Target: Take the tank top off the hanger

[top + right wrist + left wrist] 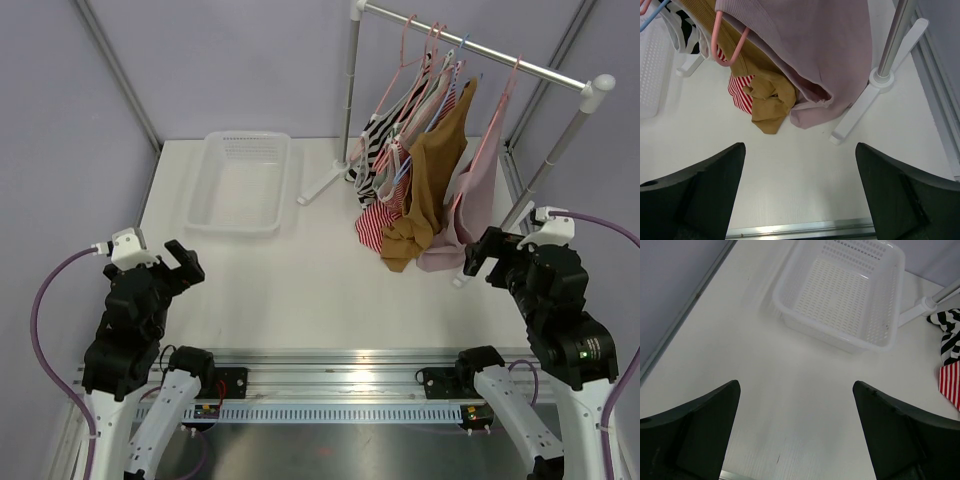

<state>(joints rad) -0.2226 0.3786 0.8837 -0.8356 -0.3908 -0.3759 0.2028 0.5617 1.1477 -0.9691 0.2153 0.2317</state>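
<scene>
Since several tops crowd one rail, the dusty-pink ribbed tank top [478,195] looks the likeliest target. It hangs outermost, on a pink plastic hanger [507,92] at the right end of the silver metal rail [480,45], nearest the right arm. Touching it on the left is a mustard-brown top [435,165], drooping low with its hem bunched. Beyond that come a red-and-white striped one [373,228] and a black-and-white striped one [372,150]. The right gripper [800,146] hovers above the white table [300,290] just in front of the pink hem, its jaws spread wide and holding nothing, probably poised to reach in. The left gripper [796,385], likewise spread and empty, faces the white perforated plastic basket [247,137], which I take as the drop-off.
</scene>
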